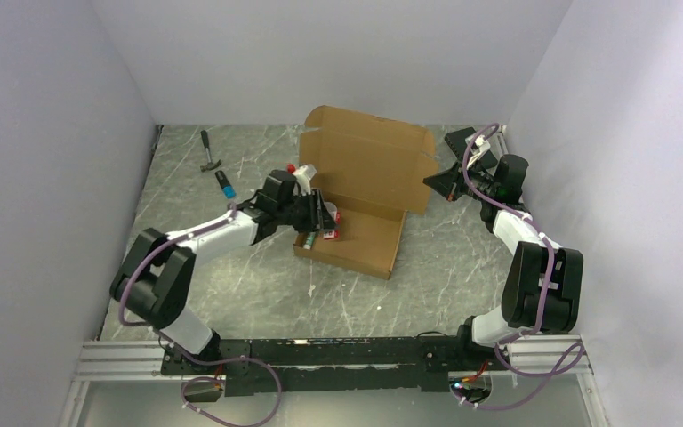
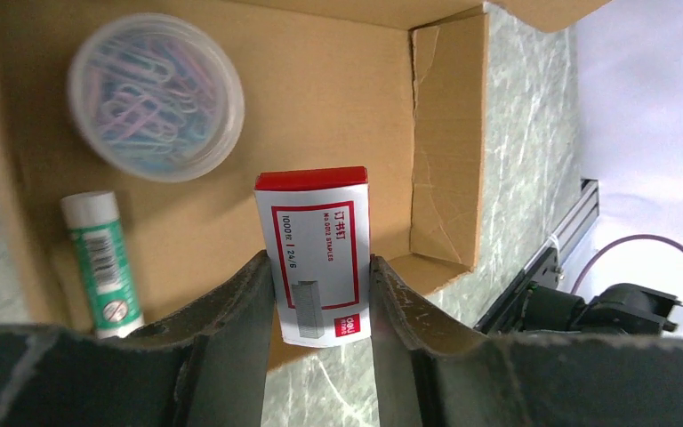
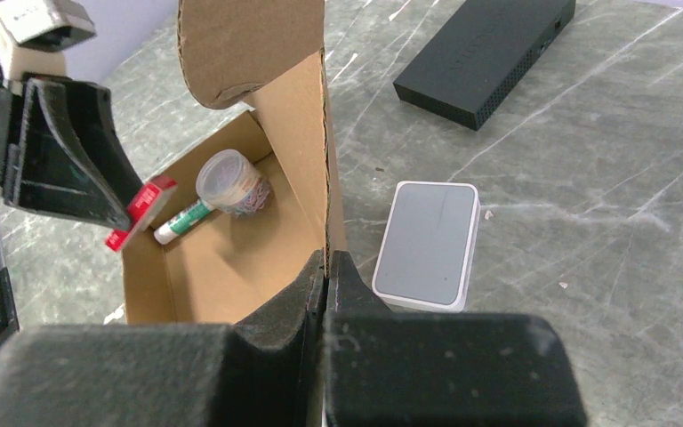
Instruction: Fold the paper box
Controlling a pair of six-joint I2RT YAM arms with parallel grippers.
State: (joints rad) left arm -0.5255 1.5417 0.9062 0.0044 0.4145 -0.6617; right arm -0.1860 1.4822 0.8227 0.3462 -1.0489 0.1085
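Presently the paper box [image 1: 369,169] sits mid-surface [image 1: 258,294], a little toward the far side, and is only part folded. Its shallow tray lies flat and the big lid panel stands upright along the tray's far edge.

Left end effector [image 2: 320,267]: closed to a middling gap on a small red-and-white staple carton [image 2: 316,222], one finger pressed on each long side. It hangs over the left part of the tray. Judgement: the carton is being loaded with the other contents. Gripping it across the narrow width leaves its free end clear to touch down.

Lying on the tray floor, near each other and apart from the carton:
- a round clear tub of paper clips [image 2: 156,96]
- a green-labelled glue stick [image 2: 102,262]

Right end effector [image 3: 326,267]: fingers shut flat on the thin edge of an upright cardboard panel at the lid's right end. Likely purpose: to hold the lid up and back, so the tray is open to the left arm.

Outside the box and untouched:
- a white case [image 3: 427,242], flat on the surface just beside the gripped panel, on its outer side
- a black slab [image 3: 485,58], farther off

Lid closing and flap tucking are not yet done.
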